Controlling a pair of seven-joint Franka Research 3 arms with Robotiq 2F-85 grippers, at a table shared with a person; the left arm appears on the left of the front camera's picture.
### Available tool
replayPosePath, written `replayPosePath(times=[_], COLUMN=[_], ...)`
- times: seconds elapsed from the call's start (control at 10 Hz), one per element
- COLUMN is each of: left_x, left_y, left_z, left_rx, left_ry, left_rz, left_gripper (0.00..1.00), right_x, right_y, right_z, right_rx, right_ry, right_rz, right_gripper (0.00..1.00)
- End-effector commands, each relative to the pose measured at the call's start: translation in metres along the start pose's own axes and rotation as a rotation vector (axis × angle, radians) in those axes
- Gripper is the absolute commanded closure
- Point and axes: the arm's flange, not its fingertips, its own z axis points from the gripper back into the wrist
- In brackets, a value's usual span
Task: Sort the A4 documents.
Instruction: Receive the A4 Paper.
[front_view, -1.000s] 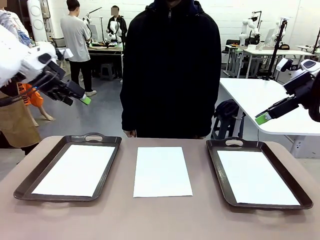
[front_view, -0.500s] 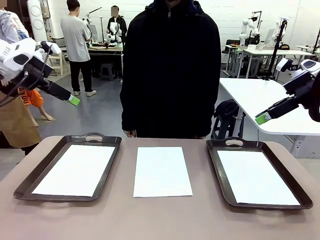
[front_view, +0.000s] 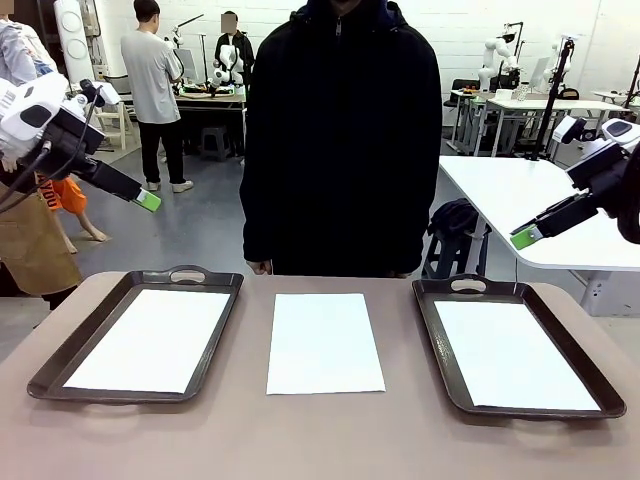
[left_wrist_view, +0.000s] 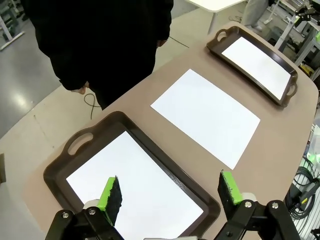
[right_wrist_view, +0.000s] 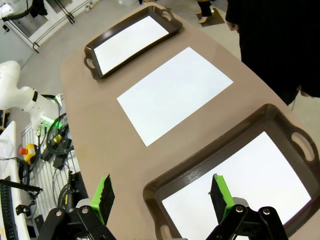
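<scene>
Busy lab room in the back with other tables and people around, and up front a tan bench (front_view: 320, 440) with a person (front_view: 340, 140) in a dark jacket standing right at its far edge. The A4 documents (left_wrist_view: 206, 116) are laid out in a neat row. The left sheet (front_view: 150, 340) lies flat inside the left tray (front_view: 60, 372) and the right sheet (front_view: 515, 355) lies flat inside the right tray (front_view: 602, 392). The middle sheet (front_view: 324, 342) sits bare on the bench between the two trays, touching neither.

My read is that the trays are the sorting bins and the middle sheet is the one waiting to go, parked dead centre so either arm can reach it. Both arms are up high on their own sides, well clear of the paper. The left gripper (left_wrist_view: 169, 191) looks down on its tray with jaws spread wide and nothing in them. The right gripper (right_wrist_view: 162, 194) is the same deal over its own tray, wide and empty. Looks like a ready pose to me. Peeling a thin flat sheet off a flat top is gonna be fiddly, I'd guess
</scene>
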Motion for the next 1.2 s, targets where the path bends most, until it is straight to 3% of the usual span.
replayPosePath(times=[0.0, 0.3, 0.4, 1.1], left_x=[-0.0050, -0.0048, -0.0028, -0.0028], left_y=[-0.0016, 0.0056, 0.0001, 0.0001], left_z=[-0.0029, -0.0075, -0.0020, -0.0020], left_rx=[-0.025, -0.042, -0.009, -0.009], left_ry=[-0.014, -0.013, 0.007, 0.007], left_rz=[0.017, 0.065, 0.008, 0.008], left_gripper=[0.00, 0.00, 0.00, 0.00], right_x=[-0.0004, -0.0004, -0.0004, -0.0004], right_y=[0.0002, 0.0002, 0.0002, 0.0002], right_z=[-0.0019, -0.0019, -0.0019, -0.0019], right_rx=[-0.001, -0.001, -0.001, -0.001], right_ry=[-0.005, -0.005, -0.005, -0.005], right_rz=[-0.002, -0.002, -0.002, -0.002], right_gripper=[0.00, 0.00, 0.00, 0.00])
